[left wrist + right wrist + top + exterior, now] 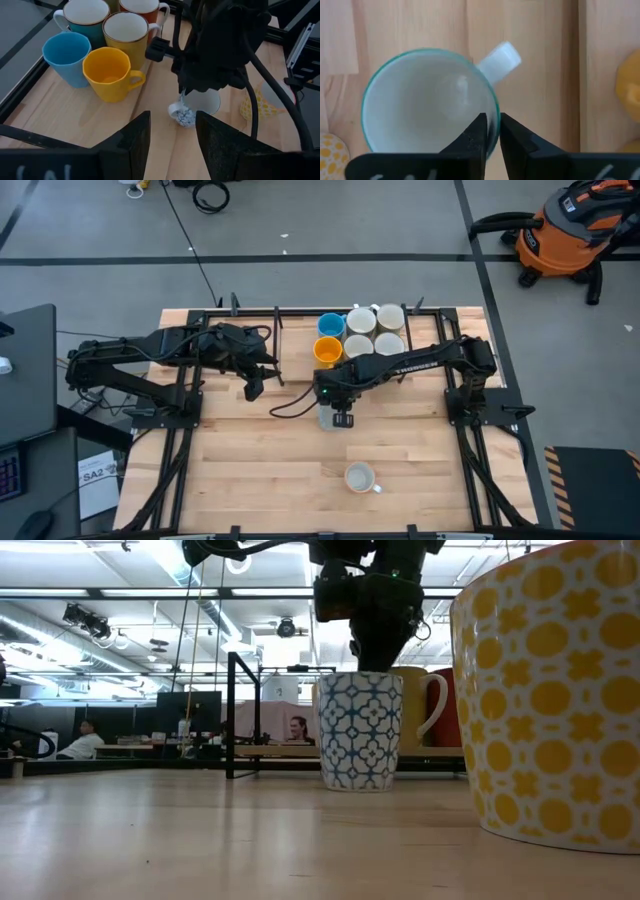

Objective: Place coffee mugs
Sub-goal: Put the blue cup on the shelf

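Observation:
A white mug with a blue pattern stands upright on its base at the middle of the wooden table. My right gripper comes down onto the mug's rim from above and is shut on it. Several mugs stand bunched at the far edge, among them a blue one and a yellow one. A yellow-dotted mug stands alone near the front edge. My left gripper hangs open above the table's left half, holding nothing. My right gripper has the patterned mug's wall at the rim, close to the handle. One finger is inside the mug and one outside. The fingers point down from above. The mug stands upright with its base on the table.
Black frame rails run around the table, and an upright post stands toward the far side. A black cable loops in the air beside the right gripper. Bare wood lies to the left of the dotted mug.

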You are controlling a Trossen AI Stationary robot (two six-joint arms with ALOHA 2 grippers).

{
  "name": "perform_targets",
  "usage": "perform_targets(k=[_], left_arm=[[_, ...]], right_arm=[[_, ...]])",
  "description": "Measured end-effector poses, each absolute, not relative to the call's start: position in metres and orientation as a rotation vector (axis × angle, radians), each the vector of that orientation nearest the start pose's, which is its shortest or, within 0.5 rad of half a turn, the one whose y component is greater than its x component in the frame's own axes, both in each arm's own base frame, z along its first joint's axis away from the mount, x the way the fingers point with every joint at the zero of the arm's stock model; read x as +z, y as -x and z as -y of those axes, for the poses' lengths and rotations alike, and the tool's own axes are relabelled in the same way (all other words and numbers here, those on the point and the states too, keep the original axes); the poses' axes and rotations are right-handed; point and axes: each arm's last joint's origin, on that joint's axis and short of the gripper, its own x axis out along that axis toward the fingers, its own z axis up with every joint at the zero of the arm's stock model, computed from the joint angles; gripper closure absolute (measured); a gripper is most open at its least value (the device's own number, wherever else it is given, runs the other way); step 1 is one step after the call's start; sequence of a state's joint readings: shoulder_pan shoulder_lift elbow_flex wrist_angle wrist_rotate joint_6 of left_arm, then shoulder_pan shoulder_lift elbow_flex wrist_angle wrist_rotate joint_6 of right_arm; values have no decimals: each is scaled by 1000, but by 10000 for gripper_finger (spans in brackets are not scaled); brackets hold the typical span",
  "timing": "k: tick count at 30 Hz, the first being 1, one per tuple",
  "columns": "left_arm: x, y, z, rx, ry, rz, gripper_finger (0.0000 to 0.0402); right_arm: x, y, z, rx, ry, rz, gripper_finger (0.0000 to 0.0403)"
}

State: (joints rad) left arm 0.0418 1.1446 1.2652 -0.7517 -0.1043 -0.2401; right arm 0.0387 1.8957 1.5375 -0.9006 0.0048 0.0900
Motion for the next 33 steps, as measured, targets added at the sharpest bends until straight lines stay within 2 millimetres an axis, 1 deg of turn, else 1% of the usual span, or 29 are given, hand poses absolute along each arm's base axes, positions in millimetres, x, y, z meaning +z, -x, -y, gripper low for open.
perform_targets(k=[8, 16, 21, 23, 27, 30, 33], left_arm=[[376, -224, -12, 216, 212, -611, 237], [376, -224, -12, 216, 212, -611, 237], [376, -224, -12, 216, 212, -611, 237], [376, -225, -12, 216, 212, -610, 237], [376, -225, -12, 216, 213, -604, 237], [381, -228, -13, 213, 233, -542, 237], [388, -232, -11, 200, 255, -458, 237]], right_arm=[[232, -385, -15, -25, -52, -1250, 332], [232, -385, -15, -32, -61, -1249, 296], [236, -384, -15, -31, -62, -1240, 294], [244, -380, -15, -29, -64, -1216, 295], [274, -367, -16, -20, -65, -1133, 295], [303, -351, -16, -15, -66, -1053, 295], [331, -328, -15, -13, -68, -993, 295]])
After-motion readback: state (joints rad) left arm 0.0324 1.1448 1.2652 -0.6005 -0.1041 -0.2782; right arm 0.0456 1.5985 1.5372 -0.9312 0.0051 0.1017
